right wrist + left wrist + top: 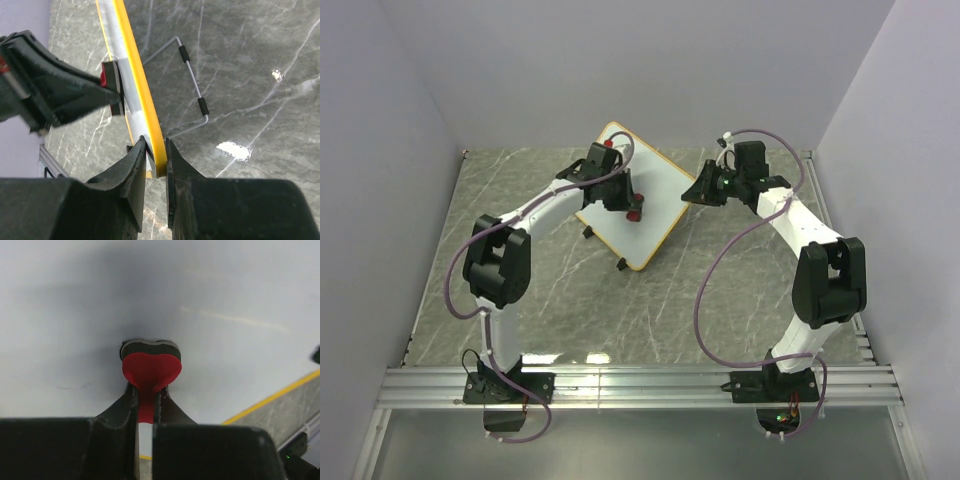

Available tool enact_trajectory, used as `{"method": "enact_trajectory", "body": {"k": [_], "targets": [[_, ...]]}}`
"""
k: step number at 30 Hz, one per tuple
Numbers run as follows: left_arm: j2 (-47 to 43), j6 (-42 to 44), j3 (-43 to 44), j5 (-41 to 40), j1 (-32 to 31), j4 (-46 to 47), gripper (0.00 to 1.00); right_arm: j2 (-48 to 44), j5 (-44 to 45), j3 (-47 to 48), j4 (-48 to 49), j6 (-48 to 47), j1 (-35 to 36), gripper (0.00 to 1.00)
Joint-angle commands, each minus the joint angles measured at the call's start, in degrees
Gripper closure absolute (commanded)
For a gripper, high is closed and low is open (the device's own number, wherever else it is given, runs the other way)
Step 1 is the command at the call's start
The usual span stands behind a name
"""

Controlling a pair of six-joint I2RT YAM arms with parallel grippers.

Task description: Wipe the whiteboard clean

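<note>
left hand (145, 396) grips the eraser (150, 367) against the whiteboard (210, 285) — right hand (155, 150) pinches its rim (134, 75) — wiping underway, i'd say; next, a steady sweep.

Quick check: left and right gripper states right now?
Left gripper: closed on the red heart-shaped eraser.
Right gripper: closed on the edge of the flat yellow-rimmed whiteboard.

Far middle of worktop (570, 300): whiteboard (658, 205), between both arms, wire stand (192, 80) behind it. Left hand (628, 203) over whiteboard face, eraser (151, 367) pinched between its fingers, pressed against whiteboard. Right hand (156, 160) at whiteboard's right edge (rim between both fingers, touching).
</note>
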Motion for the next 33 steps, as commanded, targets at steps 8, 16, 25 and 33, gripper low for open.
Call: {"method": "enact_trajectory", "body": {"k": [8, 16, 25, 33], "targets": [[-0.2, -3.3, 3.6, 1.0, -2.1, 0.2, 1.0, 0.2, 3.7, -5.6, -5.4, -6.8, 3.3, 1.0], [-6.8, -3.0, 2.8, -4.6, 1.7, -2.8, 1.0, -1.1, 6.7, -8.8, -3.9, -6.6, 3.1, 0.74], [-13.1, -2.9, -2.3, -7.8, 2.7, -4.7, 1.0, -3.1, 10.7, -9.7, -3.7, -6.2, 0.9, 0.24], [-17.6, -3.0, -8.9, -12.1, 5.8, -6.4, 1.0, -7.4, 10.6, -7.2, -4.8, -5.2, -0.7, 0.21]]}}
